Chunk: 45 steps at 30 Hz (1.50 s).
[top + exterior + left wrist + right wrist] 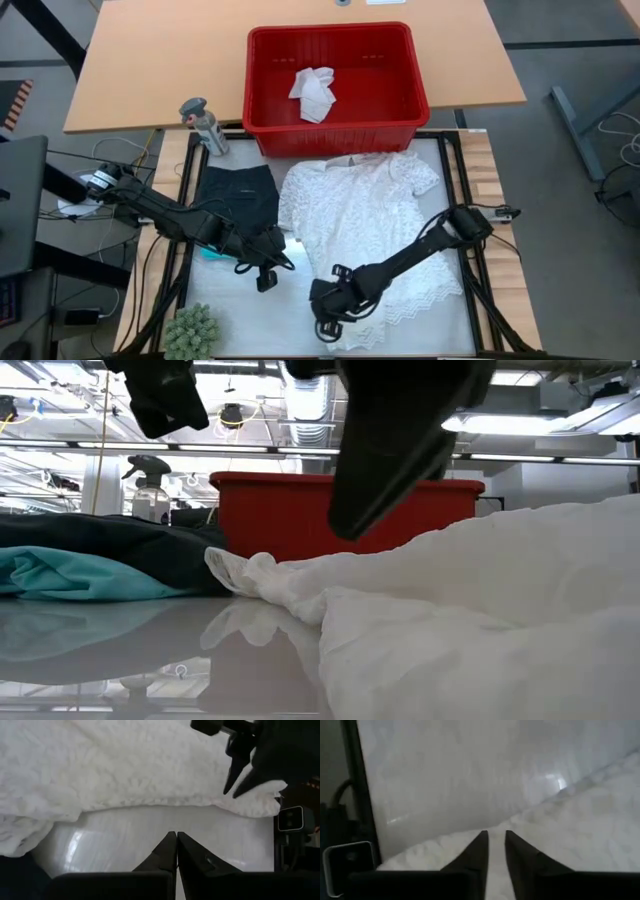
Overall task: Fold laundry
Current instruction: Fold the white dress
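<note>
A white lace garment (370,215) (480,590) lies spread flat over the middle and right of the table. Black shorts (238,190) (120,540) lie to its left, on top of a teal garment (208,250) (70,575). My left gripper (266,280) (176,840) is shut and hovers over bare table between the shorts and the white garment. My right gripper (328,330) (495,837) (345,530) stands just above the white garment's near left hem (220,802), fingers a narrow gap apart, pointing down. Another white cloth (313,92) lies in the basket.
The red basket (335,135) (300,510) stands at the far side of the mat. A spray bottle (203,125) stands by its left corner, and a green fuzzy plant (190,330) sits at the near left corner. Bare mat (250,320) shows near the left gripper.
</note>
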{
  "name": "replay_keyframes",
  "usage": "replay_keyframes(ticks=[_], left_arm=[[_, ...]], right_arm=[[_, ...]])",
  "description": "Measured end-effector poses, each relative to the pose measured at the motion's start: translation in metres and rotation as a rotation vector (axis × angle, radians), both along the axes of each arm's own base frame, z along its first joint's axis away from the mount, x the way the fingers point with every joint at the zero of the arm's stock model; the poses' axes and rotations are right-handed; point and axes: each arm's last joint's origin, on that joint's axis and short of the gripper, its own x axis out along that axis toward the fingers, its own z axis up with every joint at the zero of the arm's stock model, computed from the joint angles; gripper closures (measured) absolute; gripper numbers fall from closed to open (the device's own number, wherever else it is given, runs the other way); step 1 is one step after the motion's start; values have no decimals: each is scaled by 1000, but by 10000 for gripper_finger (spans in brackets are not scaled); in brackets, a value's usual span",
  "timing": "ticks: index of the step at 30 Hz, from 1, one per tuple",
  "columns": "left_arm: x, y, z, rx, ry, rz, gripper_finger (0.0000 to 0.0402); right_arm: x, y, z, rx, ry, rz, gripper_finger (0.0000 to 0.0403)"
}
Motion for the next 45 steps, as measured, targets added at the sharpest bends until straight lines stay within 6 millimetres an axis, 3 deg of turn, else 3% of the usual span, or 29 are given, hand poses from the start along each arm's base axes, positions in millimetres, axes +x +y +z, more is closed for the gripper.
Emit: replay_keyframes(ticks=[3,6,9,14,18,22,24,30,35,40,45], left_arm=[[0,0,0,-1,0,0,401],[0,0,0,-2,0,0,401],[0,0,0,-3,1,0,401],[0,0,0,-5,1,1,401],[0,0,0,-5,-6,12,401],[1,2,1,30,-28,75,401],[1,2,1,68,-41,71,401],[4,-5,6,157,-117,-48,399],[13,-21,-2,309,-171,-239,365],[28,-42,-30,438,-171,-508,299],[43,-44,-67,639,-74,-557,227]], right_arm=[[7,4,-2,26,26,-42,238],[11,4,-18,21,115,-132,192],[9,2,-36,20,231,-223,171],[8,7,-46,19,266,-227,179],[-1,9,-44,-4,314,-259,241],[-22,17,-40,-60,423,-290,354],[-36,23,-36,-95,474,-292,383],[-85,52,-28,-208,671,-297,368],[-121,83,-26,-271,685,-188,368],[-145,107,-27,-275,656,-121,337],[-162,131,-28,-200,628,-55,291]])
